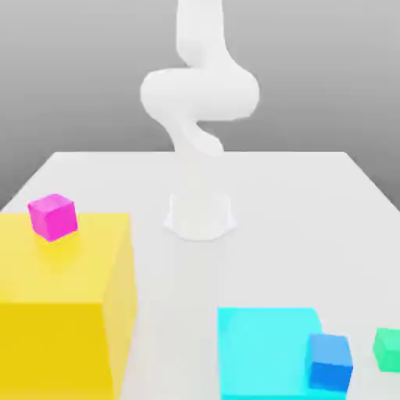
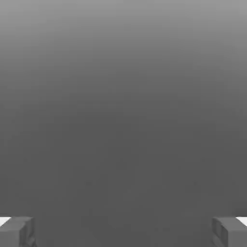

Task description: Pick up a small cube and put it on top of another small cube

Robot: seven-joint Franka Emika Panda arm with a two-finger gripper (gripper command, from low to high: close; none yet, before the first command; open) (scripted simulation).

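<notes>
The small green cube (image 1: 388, 349) lies on the white table (image 1: 312, 203) at the exterior view's right edge, partly cut off by the frame. Close to its left, a small blue cube (image 1: 329, 362) sits at the near right corner of a large cyan block (image 1: 262, 351). A small magenta cube (image 1: 53, 216) rests on top of a large yellow block (image 1: 62, 312) at the exterior view's left. In the hand view my gripper (image 2: 123, 234) is open, its grey fingertips (image 2: 17, 231) far apart with nothing between them, facing plain grey background.
The white arm's base (image 1: 199, 215) stands at the table's middle, and the arm rises and twists upward from it. The tall yellow and low cyan blocks are obstacles along the near side.
</notes>
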